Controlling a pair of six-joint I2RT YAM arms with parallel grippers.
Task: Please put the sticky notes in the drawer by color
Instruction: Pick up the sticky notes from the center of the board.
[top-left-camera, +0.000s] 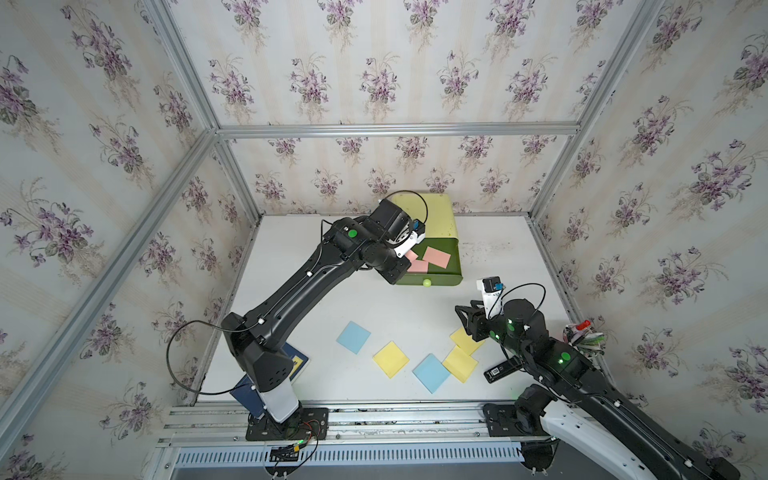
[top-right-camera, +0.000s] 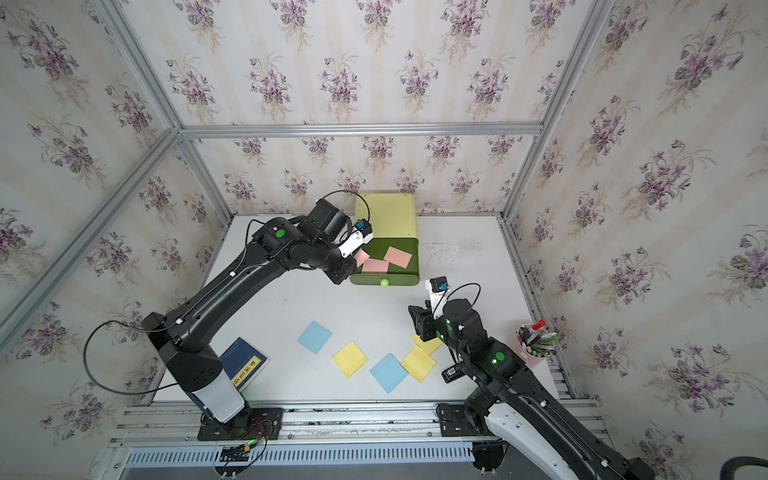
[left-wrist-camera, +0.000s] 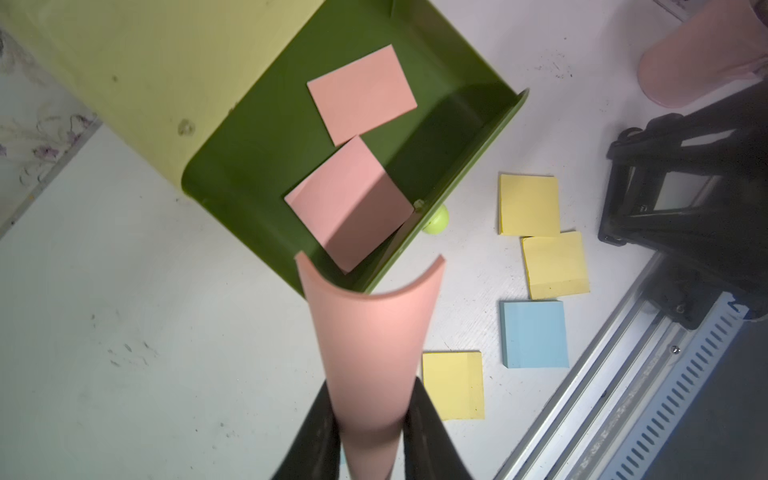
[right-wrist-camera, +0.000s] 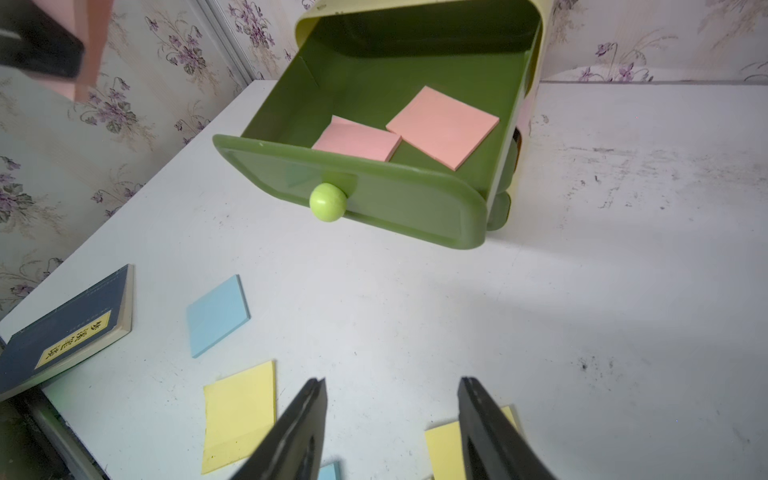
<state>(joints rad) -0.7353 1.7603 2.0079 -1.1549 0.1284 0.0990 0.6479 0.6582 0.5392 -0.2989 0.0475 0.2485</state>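
Left wrist view: left gripper (left-wrist-camera: 371, 390) jaws pinch a curled pink note (left-wrist-camera: 365, 332); its free edge sits ahead of the jaws over the open drawer, so a release now would likely let it fall inside. Right gripper (right-wrist-camera: 392, 386) jaws are spread and empty, with yellow notes (right-wrist-camera: 239, 415) beneath. The pinch point is cut off, and in both top views the wrist covers the left jaws.

Overhead pair; wrist close-ups of drawer (left-wrist-camera: 249, 166)

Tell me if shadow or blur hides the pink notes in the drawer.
Left wrist view: shadow darkens about half the front pink note in the drawer; rear pink note evenly lit; held pink note curls close to the lens. Right wrist view: both drawer notes sharp, evenly lit. Both top views: small, no glare.
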